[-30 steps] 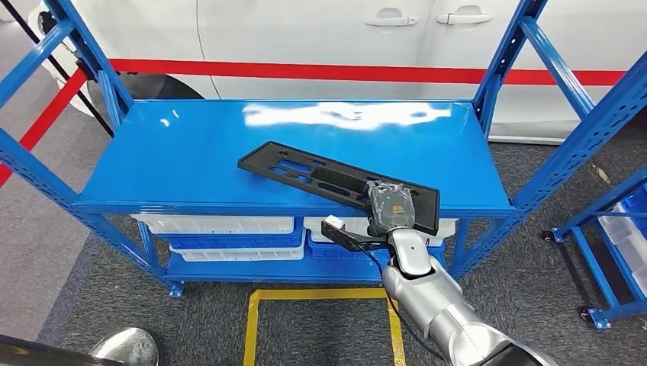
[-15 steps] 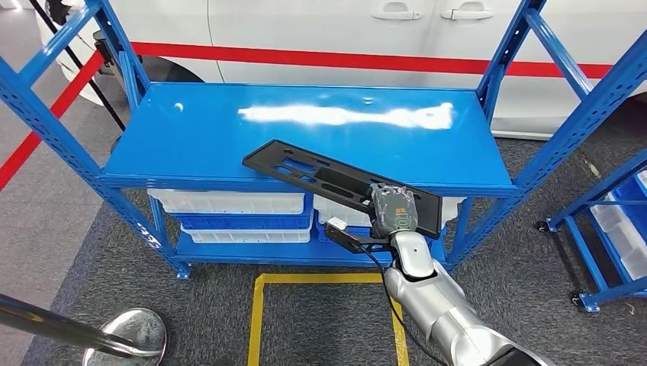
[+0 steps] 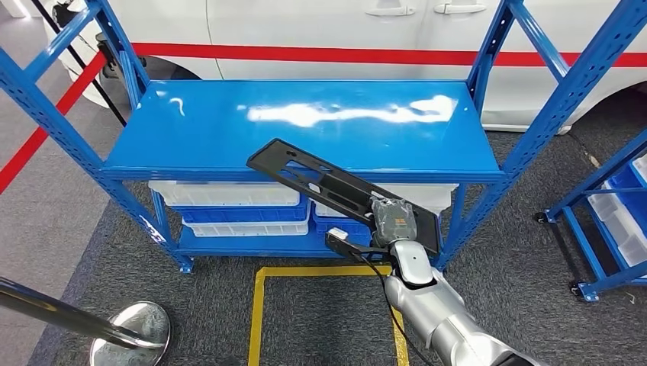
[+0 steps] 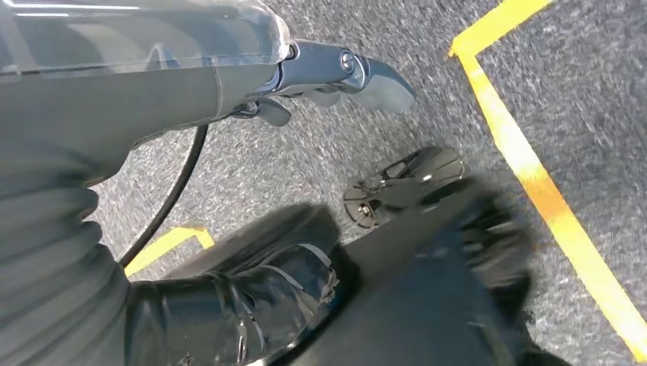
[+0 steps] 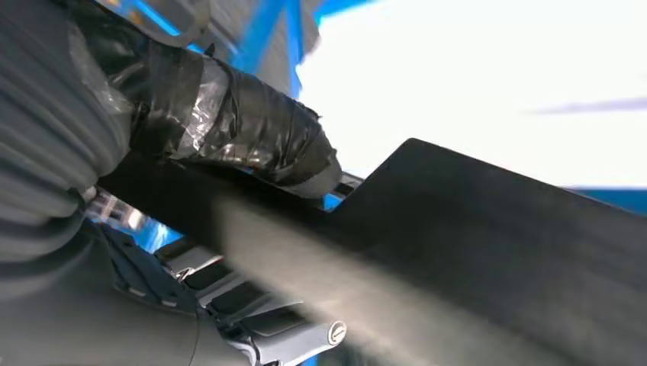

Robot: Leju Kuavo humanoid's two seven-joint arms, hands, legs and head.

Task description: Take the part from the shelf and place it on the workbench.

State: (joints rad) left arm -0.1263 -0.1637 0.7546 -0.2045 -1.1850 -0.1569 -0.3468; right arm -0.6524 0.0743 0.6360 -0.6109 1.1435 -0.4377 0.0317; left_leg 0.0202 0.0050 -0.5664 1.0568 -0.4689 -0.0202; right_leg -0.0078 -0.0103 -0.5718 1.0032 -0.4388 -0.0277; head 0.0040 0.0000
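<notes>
Right arm: silver metal, smooth rounded segments, glossy ball-like wrist joint. Thin black cable runs along its inner side. Black bracket w/ small white-tipped block sticks out sideways at the wrist. Right hand: grey, boxy back w/ clear-ish cover. In right wrist view: grey ribbed cover, thumb wrapped in black tape. Left hand: grey ribbed cover, taped thick thumb, dark fingers w/ round pivot screws.

Long flat black slotted part, tilted, far end over blue shelf front edge
</notes>
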